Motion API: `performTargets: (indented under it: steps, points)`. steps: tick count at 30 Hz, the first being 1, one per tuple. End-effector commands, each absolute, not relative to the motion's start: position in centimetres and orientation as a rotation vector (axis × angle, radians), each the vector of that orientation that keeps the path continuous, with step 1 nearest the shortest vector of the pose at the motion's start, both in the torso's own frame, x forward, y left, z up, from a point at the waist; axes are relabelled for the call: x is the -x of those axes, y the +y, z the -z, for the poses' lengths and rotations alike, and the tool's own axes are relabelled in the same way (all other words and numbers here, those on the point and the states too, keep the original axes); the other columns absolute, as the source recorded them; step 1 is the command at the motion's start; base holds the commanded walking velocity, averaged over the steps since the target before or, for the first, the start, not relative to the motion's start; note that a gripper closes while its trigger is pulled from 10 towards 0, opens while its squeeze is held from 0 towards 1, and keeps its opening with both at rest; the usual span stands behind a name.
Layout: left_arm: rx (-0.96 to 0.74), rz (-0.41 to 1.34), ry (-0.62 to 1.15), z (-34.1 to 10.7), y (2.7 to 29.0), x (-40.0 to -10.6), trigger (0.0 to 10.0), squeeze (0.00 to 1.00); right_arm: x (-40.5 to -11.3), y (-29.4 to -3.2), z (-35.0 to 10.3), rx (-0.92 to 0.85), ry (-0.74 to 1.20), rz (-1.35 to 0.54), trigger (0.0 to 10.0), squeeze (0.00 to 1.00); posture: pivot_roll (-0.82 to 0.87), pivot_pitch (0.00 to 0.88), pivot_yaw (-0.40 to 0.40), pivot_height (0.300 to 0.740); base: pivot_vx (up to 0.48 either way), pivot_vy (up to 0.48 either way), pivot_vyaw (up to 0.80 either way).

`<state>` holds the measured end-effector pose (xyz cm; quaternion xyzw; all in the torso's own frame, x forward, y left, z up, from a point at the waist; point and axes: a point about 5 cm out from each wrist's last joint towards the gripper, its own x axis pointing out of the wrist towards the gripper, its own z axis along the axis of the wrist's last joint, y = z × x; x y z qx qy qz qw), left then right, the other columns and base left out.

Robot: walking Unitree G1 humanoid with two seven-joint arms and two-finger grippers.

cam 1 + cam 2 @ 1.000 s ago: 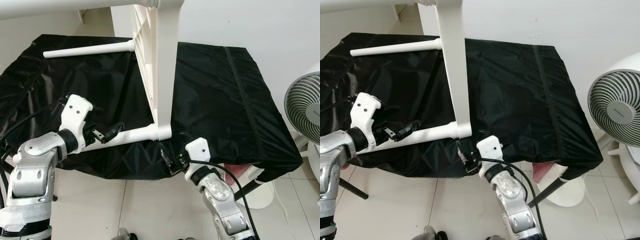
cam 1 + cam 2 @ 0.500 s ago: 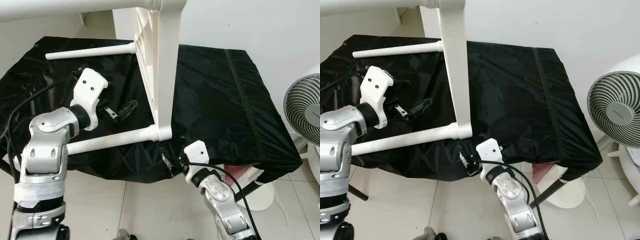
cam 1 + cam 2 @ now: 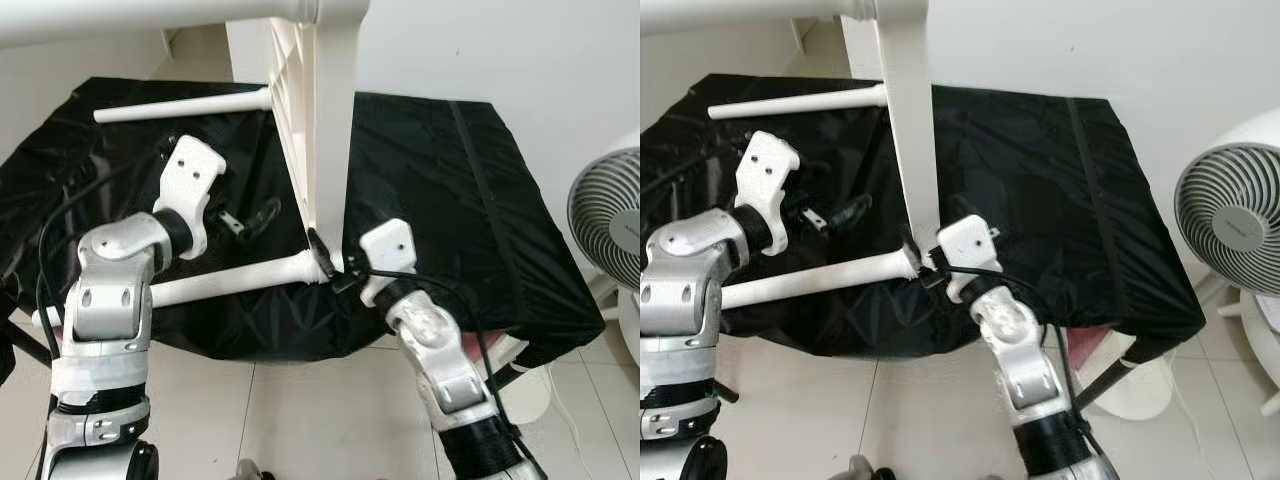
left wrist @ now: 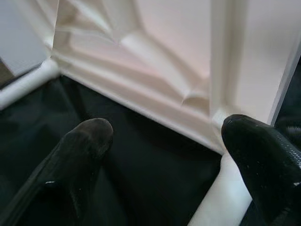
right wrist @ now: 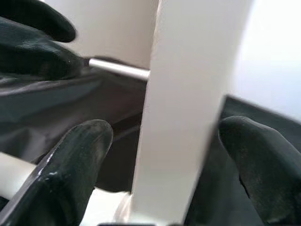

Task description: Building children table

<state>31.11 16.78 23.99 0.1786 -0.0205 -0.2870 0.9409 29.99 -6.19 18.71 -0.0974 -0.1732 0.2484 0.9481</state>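
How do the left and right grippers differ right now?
The right gripper straddles the white tabletop's lower edge at the near leg joint; the left gripper hangs over the black cloth, above that leg, holding nothing. Both are open.

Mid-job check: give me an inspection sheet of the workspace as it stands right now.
Surface: black fabric-covered bench, creased.
Job's things: white plastic children's table on its side; near leg and far leg lie across the cover.
Clutter: nothing seen.
Grippers: left gripper open above the near leg; right gripper open, astride the tabletop edge at the leg joint.
Cables: black cable along right arm.
Surroundings: white fan, tiled floor.
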Motion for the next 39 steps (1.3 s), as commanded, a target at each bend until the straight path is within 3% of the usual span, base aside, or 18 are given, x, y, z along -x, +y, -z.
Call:
performTargets:
  steps: [1, 2, 3, 20, 21, 22, 30, 39]
  points:
    - [-0.38, 0.28, -0.094, -24.5, 18.3, -31.5, 10.0, 0.0, -30.2, -6.0, -18.3, 0.199, -0.336, -0.502, 10.0, 1.0, -0.04, 0.052, 0.038, 0.74, 0.0, 0.0, 0.0]
    - [-0.388, 0.268, -0.081, -24.3, 18.8, -31.2, 10.0, 0.0, -30.4, -5.7, -18.4, 0.175, -0.325, -0.513, 10.0, 0.1, -0.03, 0.055, 0.035, 0.74, 0.0, 0.0, 0.0]
    - [-0.394, 0.255, -0.068, -24.0, 19.2, -31.0, 10.0, 0.0, -30.8, -5.3, -18.5, 0.176, -0.322, -0.504, 10.0, 0.0, -0.02, 0.058, 0.031, 0.74, 0.0, 0.0, 0.0]
    - [-0.402, 0.252, -0.062, -23.5, 19.1, -30.0, 10.0, 0.0, -36.2, -4.1, -19.7, 0.085, -0.232, -0.267, 10.0, 0.0, 0.0, 0.062, 0.017, 0.74, 0.0, 0.0, 0.0]
    - [-0.403, 0.253, -0.064, -23.5, 19.1, -30.0, 10.0, 0.0, -36.3, -4.0, -19.6, 0.074, -0.219, -0.257, 4.7, 0.0, 0.01, 0.062, 0.012, 0.74, 0.0, 0.0, 0.0]
    - [-0.403, 0.253, -0.065, -23.6, 19.0, -30.0, 10.0, 0.0, -36.5, -3.9, -19.6, 0.07, -0.212, -0.247, 0.0, 0.0, 0.01, 0.062, 0.012, 0.74, 0.0, 0.0, 0.0]
    - [-0.403, 0.252, -0.067, -23.6, 18.8, -29.8, 10.0, 0.0, -36.5, -3.0, -19.0, 0.001, -0.195, -0.265, 0.0, 0.0, 0.01, 0.061, 0.009, 0.74, 0.0, 0.0, 0.0]
    - [-0.399, 0.286, -0.084, -23.6, 17.9, -30.0, 10.0, 0.0, -36.4, -4.6, -19.5, 0.041, -0.292, -0.119, 0.0, 0.0, 0.0, 0.055, 0.011, 0.74, 0.0, 0.0, 0.0]
